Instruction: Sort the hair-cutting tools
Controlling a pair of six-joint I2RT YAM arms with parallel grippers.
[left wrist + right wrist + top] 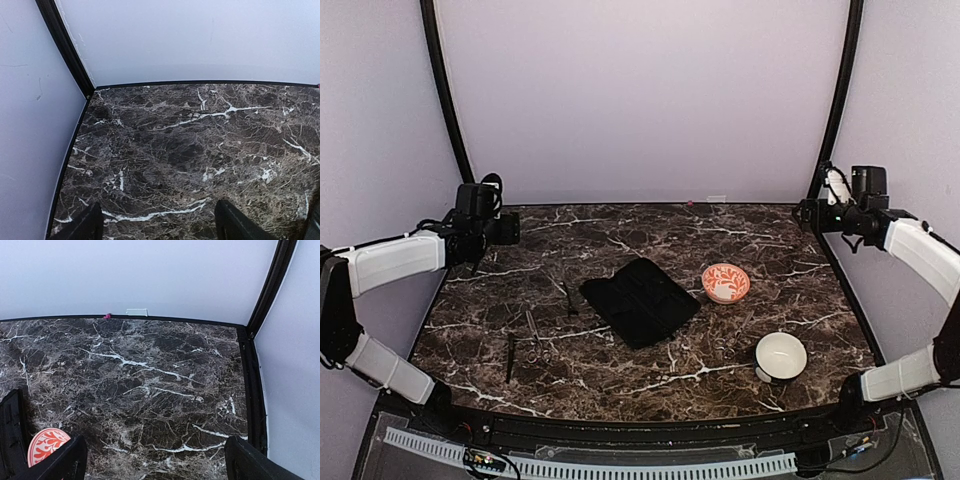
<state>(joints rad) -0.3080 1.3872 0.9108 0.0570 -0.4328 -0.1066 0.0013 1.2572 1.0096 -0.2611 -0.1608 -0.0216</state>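
Note:
The hair-cutting tools lie on the left part of the marble table (740, 240): silver scissors (535, 340), a narrow dark stick (510, 357) to their left, and a slim dark comb (569, 296) beside the case. My left gripper (508, 230) hovers high over the far left corner, well behind the tools. In the left wrist view it (160, 229) stands open over bare marble. My right gripper (805, 213) hangs over the far right corner. Its wrist view shows it (160, 465) open with nothing between its fingers.
A flat black case (640, 300) lies at the middle of the table. An orange patterned bowl (726, 283) sits to its right and shows again as the bowl (45, 445) in the right wrist view. A white bowl (781, 356) stands near the front right. Black frame posts (445, 90) rise at both back corners.

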